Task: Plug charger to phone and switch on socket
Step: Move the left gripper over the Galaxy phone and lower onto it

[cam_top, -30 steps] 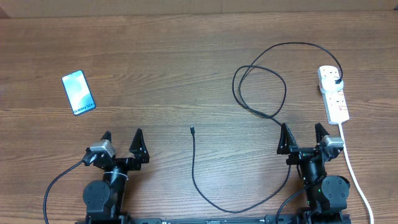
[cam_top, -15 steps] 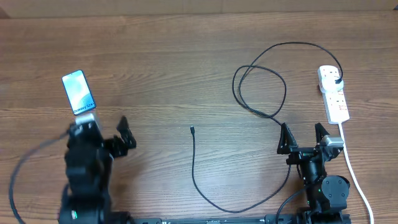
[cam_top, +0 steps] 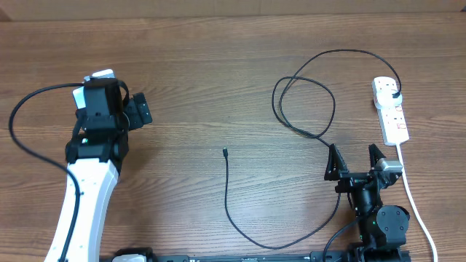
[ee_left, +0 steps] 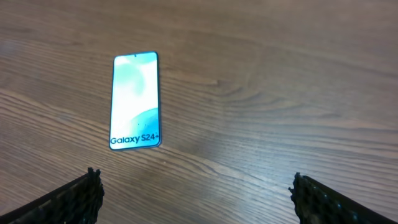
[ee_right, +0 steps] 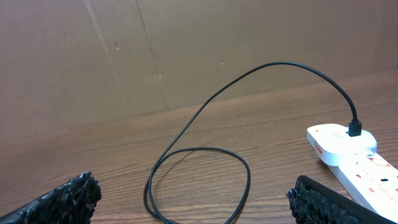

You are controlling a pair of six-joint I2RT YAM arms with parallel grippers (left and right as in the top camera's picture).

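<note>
Over the table (cam_top: 218, 51), our left gripper (ee_left: 198, 199) is hanging spread wide above the phone (ee_left: 135, 101). It's lying flat at ten o'clock, screen up, toward eleven of our finger gap. We're judging the grab needs centring first, then closing across the long edges. The right gripper (cam_top: 354, 160) is sitting wide at five. The socket (cam_top: 391, 110) is lying at three with the charger (cam_top: 226, 182) plugged in, its tip (cam_top: 225, 152) free near centre.

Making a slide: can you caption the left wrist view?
Left gripper open above the wooden table, the lit phone lying flat ahead of it.
</note>
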